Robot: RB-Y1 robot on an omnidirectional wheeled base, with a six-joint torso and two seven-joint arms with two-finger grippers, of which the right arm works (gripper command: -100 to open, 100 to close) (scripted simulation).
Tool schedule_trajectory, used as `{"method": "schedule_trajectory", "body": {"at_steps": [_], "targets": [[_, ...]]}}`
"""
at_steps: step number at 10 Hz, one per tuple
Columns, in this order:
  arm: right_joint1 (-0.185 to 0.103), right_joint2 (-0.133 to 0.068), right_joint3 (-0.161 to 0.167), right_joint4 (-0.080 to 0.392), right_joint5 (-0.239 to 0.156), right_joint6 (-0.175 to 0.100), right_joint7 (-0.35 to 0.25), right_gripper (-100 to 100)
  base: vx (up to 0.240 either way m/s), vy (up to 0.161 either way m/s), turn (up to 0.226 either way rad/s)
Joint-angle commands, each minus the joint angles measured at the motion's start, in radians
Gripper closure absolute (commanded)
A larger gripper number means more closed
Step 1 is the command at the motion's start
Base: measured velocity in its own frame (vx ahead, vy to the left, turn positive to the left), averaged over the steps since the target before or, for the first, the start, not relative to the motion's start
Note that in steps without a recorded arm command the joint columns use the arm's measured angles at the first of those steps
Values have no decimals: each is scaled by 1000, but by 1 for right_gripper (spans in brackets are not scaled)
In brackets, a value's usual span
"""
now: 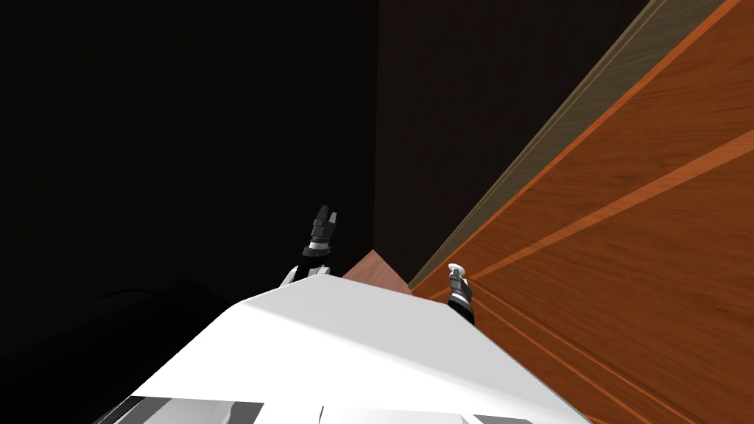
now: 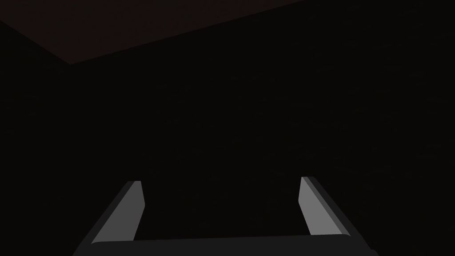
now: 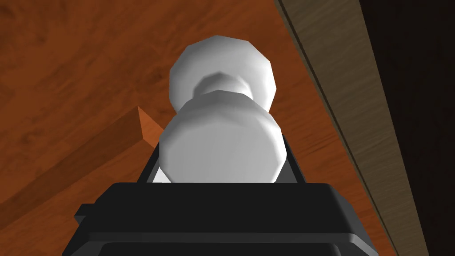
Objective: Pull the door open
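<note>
- Right now my right gripper (image 1: 456,280) is closed around the white, double-bulbed door knob (image 3: 222,133), with a finger pressing each side of the nearer bulb.
- That knob stands straight out from the orange-brown wooden door (image 3: 66,66) directly ahead of my hand. The grey-brown wooden frame strip (image 3: 337,89) runs just beside it.
- I judge the knob hard, smooth and rounded, so it could slip out. Gripping behind the bulb, at the narrow neck, would let the flare catch my fingers.
- The door looks stiff and heavy and will swing on its hinges, so my pull should be steady and follow an arc.
- My left gripper (image 2: 221,181) hangs spread wide and empty in the dark, well apart from the door.
</note>
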Motion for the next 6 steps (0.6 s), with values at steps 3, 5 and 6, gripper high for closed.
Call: {"method": "schedule_trajectory", "body": {"at_steps": [3, 5, 6], "targets": [[0, 0, 19, 1, -18, 1, -76, 100, -23, -1, 12], [0, -6, 36, 4, -42, -1, -140, 100, -28, -1, 20], [0, -6, 36, 4, -42, -1, -155, 100, -29, -4, 18]]}}
